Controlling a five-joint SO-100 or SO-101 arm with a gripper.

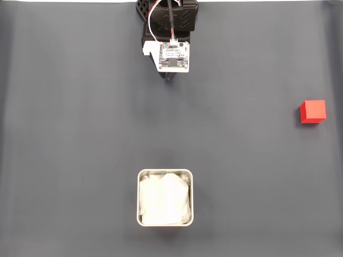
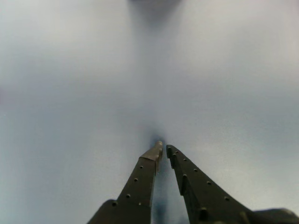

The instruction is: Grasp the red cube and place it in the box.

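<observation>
A small bright-red cube (image 1: 313,111) lies on the dark grey table near the right edge of the fixed view. The box (image 1: 165,235), a square silvery tin with rounded corners and a white soft lining, stands low in the middle of that view. The arm folds over its base at the top centre, and the gripper (image 1: 169,78) peeks out below a white circuit board, far from both cube and box. In the wrist view the gripper (image 2: 164,148) has its two dark fingers nearly touching at the tips, shut on nothing, just above bare grey surface.
The arm's black base (image 1: 170,16) with its cables sits at the top edge of the fixed view. A pale strip runs along the table's far edge (image 1: 64,1). Grey mat (image 1: 80,134) stretches between cube, box and base.
</observation>
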